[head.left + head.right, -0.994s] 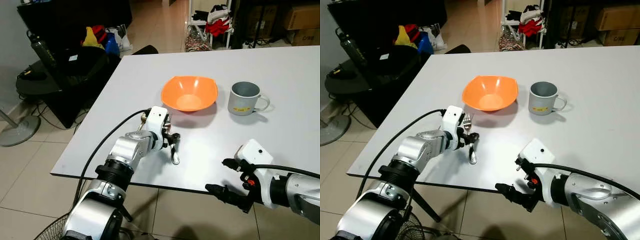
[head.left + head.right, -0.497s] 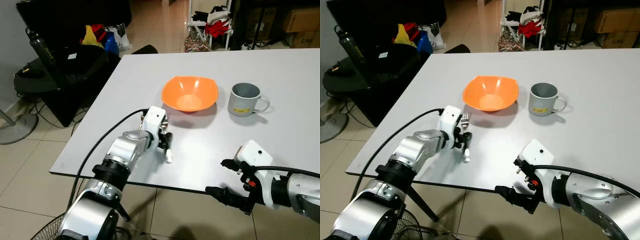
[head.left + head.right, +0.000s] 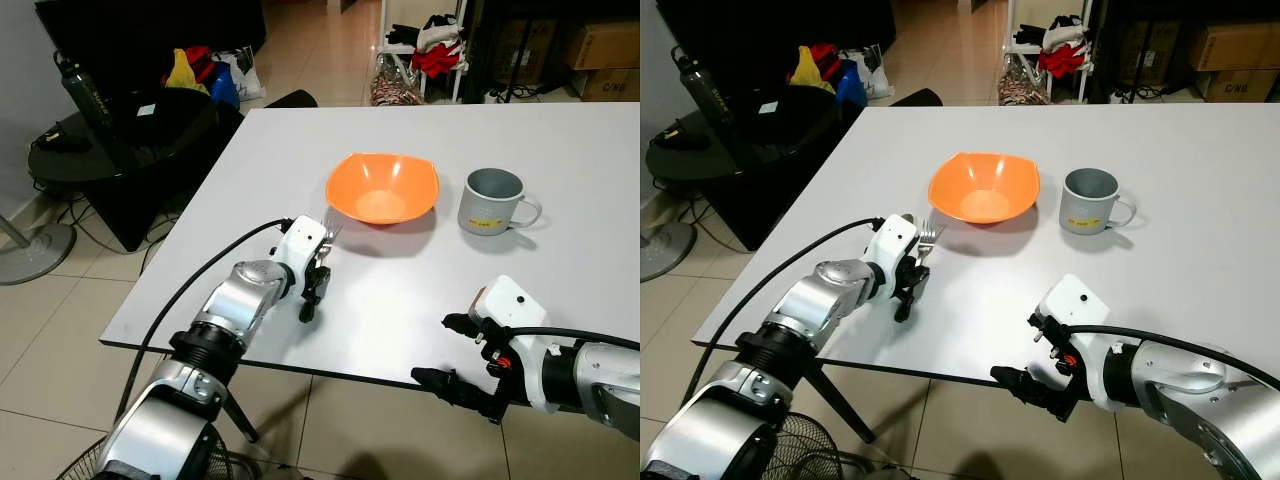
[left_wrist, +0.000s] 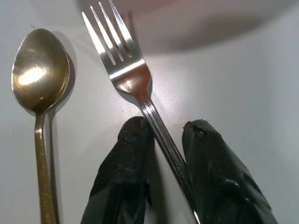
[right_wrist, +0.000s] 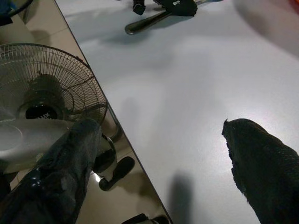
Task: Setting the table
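Your left gripper (image 4: 163, 140) is clamped on the fork (image 4: 135, 84) handle just beside the orange bowl (image 3: 382, 187), and that thin, stiff, slick steel looks twisty, so I'd keep gripping mid-handle.

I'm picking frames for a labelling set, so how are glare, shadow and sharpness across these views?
Left wrist view: sharp; a glare spot on the spoon bowl, a highlight on the fork neck, and soft shadow from the bowl at the top. Right wrist view: the right gripper fingers look blurred up close. Eye views: evenly lit, with soft shadows under the orange bowl and mug.
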